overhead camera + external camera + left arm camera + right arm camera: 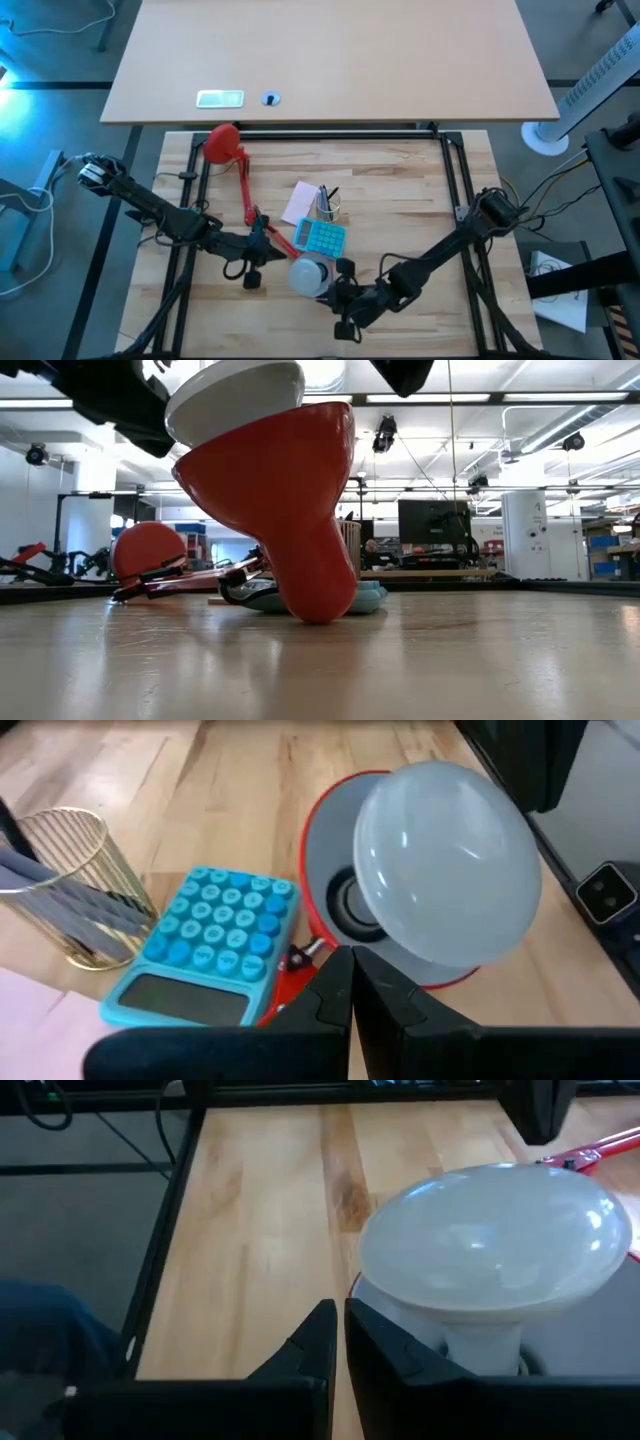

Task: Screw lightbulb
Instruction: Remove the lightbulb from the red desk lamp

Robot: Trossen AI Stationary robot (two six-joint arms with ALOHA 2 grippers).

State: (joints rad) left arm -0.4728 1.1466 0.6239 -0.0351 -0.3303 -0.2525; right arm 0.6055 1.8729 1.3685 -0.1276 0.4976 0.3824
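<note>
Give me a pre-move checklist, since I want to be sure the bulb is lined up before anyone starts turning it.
1. Lightbulb over the red lamp shade: ok, its head sits at the shade's mouth.
2. Bulb straight in the socket: not ok, it looks tilted in the low view and the left wrist view.
3. Screw base engaged in the thread: cannot tell, the base is hidden.
4. Right hand beside the bulb: ok, but its grip cannot be judged.
5. Left hand near the lamp arm: ok, hold cannot be told.
6. Blue calculator and wire pen cup near the shade: not ok, close by.
</note>
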